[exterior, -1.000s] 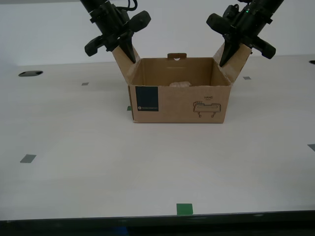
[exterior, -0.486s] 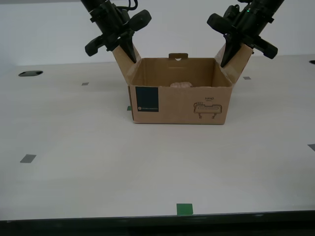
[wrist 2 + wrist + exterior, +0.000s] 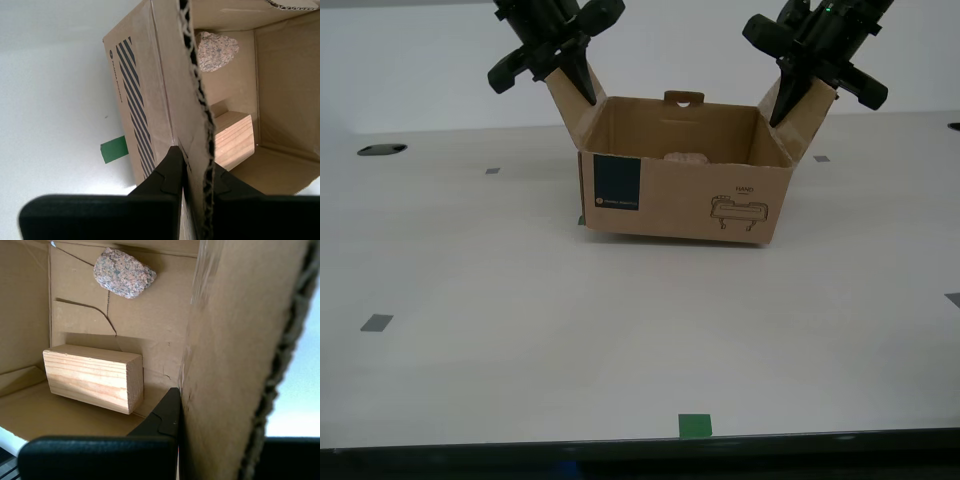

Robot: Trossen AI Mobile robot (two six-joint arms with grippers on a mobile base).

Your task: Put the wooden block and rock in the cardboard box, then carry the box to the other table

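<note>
Box is finally off the deck! The brown corrugated cardboard box [image 3: 670, 205] sat flat a second ago; now it hangs a bit crooked above the smooth beige tabletop [image 3: 520, 300], shadow underneath. My second gripper [image 3: 574, 82] is clamped on the upper-left flap and my first gripper [image 3: 788, 100] on the upper-right one. The speckled pinkish rock [image 3: 124, 273] and the pale wooden block [image 3: 92, 377] are both inside, so I reckon loading's done and the carry is what's left.
</note>
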